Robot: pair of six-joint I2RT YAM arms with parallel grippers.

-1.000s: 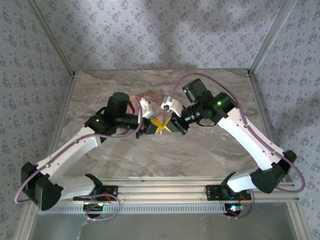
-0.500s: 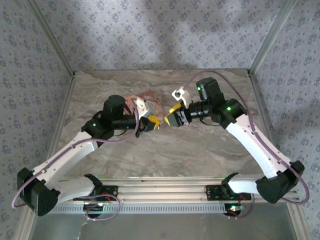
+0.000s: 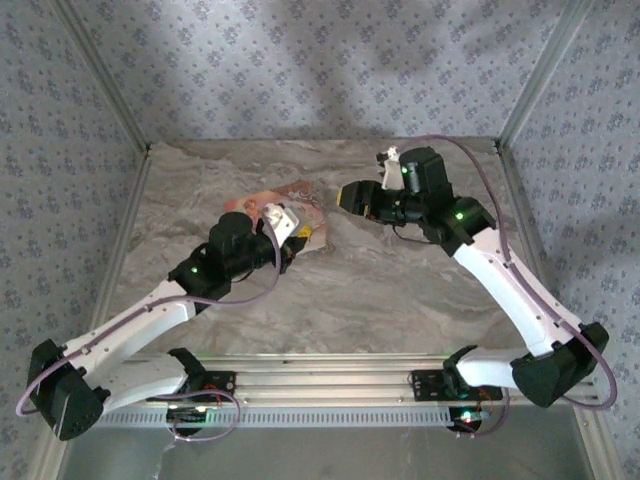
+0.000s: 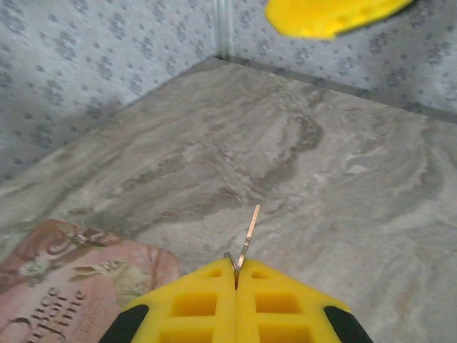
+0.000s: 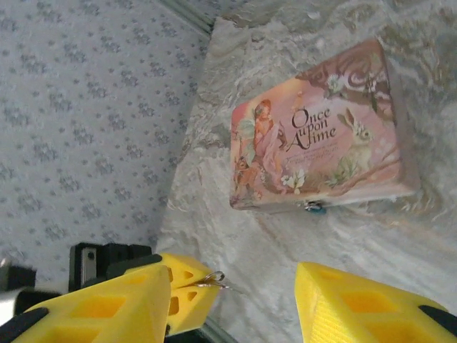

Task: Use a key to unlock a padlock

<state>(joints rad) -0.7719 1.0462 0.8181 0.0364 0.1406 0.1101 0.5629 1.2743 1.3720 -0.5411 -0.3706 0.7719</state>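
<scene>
Right wrist: padlock (image 5: 314, 208) at box (image 5: 321, 136) edge, right end effector (image 5: 234, 284) released; left end effector (image 4: 236, 271) clenches key (image 4: 250, 230).

The table (image 3: 400, 290) is grey-beige marble with darker swirling veins, and the walls (image 3: 300, 70) around it are pale blue-grey with a small repeating flower print. Left of centre, the box (image 5: 321, 143) is pink, its lid painted with a girl, a rabbit, flowers and dark lettering, with a tiny blue-teal padlock (image 5: 313, 207) at its edge. The left gripper (image 4: 237, 277) and right gripper (image 3: 348, 196) have bright yellow fingers, and the key (image 4: 249, 232) is coppery brown.
</scene>
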